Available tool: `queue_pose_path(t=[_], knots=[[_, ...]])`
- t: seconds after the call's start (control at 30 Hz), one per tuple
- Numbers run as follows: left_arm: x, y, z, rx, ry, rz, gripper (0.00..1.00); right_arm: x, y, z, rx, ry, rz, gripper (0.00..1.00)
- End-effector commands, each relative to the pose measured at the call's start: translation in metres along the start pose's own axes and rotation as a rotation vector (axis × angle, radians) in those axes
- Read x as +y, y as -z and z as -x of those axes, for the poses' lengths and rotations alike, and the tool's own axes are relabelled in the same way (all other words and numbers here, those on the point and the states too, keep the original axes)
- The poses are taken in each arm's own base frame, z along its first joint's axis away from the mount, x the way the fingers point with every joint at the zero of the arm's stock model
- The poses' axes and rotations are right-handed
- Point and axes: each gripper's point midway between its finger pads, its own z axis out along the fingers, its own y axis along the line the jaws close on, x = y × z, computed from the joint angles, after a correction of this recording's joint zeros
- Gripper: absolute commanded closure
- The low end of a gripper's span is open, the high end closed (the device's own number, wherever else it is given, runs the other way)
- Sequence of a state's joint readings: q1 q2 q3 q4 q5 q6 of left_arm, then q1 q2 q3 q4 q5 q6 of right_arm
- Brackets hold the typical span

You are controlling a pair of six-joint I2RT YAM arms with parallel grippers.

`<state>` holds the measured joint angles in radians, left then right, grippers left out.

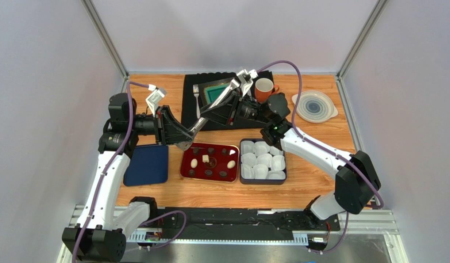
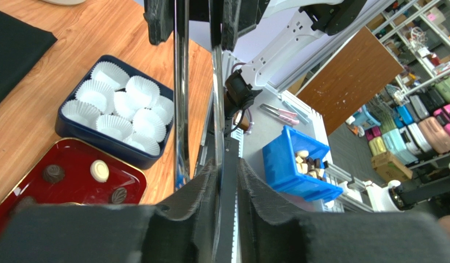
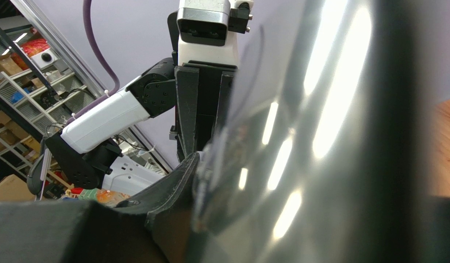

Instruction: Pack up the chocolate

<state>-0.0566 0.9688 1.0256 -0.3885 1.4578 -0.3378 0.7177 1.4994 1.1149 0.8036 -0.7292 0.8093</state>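
Black foam-faced fingers of the left gripper fill the bottom of its wrist view, pressed together on the metal tongs. The tongs run upward as two thin blades seen edge-on. At their far end the right gripper is clamped on the same tongs, its body cut off by the top edge. The right wrist view is about half covered by a blurred, glaring blade; one dark finger and the left arm beyond it can be made out.

From above, the tongs hang slanted between the two grippers, over the far edge of the red tray. The chocolate lies in this tray: dark rounds around the rim, two cream ovals and a pale cube nearer the middle. In the left wrist view the finger hides most of the tray.

Just to the tray's right stands a dark blue box packed with white paper cups. A dark blue lid lies flat to the tray's left.

Farther back a black mat carries a fork and a green dish, half hidden by the right arm. An orange mug and a pale ribbed lid sit to the right.

Beyond the table edge, a blue bin holds small pale and dark pieces, too small to identify.
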Motion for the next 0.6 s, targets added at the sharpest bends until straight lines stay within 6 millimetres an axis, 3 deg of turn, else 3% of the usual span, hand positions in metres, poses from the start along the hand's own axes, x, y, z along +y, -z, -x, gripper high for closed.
queue_pose_path(t=[0.0,0.13,0.3,0.37,0.43,0.47,0.5,0.53,0.57], knots=[[-0.056,0.012,-0.007,0.108,-0.075,-0.285,0.6,0.01,0.004,0.033,-0.058,0.118,-0.057,0.64],[-0.051,0.012,0.0,0.122,-0.074,-0.237,0.47,0.005,0.011,0.032,-0.011,0.152,-0.132,0.64],[-0.03,0.024,0.029,0.061,-0.05,-0.112,0.43,0.002,0.02,0.04,0.009,0.244,-0.225,0.65],[-0.006,0.04,0.048,-0.025,-0.027,-0.003,0.42,0.0,0.027,0.039,0.037,0.253,-0.275,0.65],[0.032,0.059,0.061,-0.122,0.073,0.101,0.42,-0.007,0.031,0.04,0.055,0.262,-0.332,0.64],[0.05,0.065,0.06,-0.152,0.069,0.139,0.41,-0.007,0.032,0.04,0.059,0.261,-0.347,0.63],[0.073,0.072,0.05,-0.189,0.191,0.168,0.4,-0.011,0.033,0.041,0.056,0.262,-0.372,0.62],[0.093,0.081,0.046,-0.217,0.166,0.222,0.19,-0.015,0.034,0.038,0.07,0.258,-0.391,0.62],[0.106,0.084,0.038,-0.225,0.173,0.247,0.14,-0.013,0.031,0.033,0.081,0.257,-0.393,0.61]])
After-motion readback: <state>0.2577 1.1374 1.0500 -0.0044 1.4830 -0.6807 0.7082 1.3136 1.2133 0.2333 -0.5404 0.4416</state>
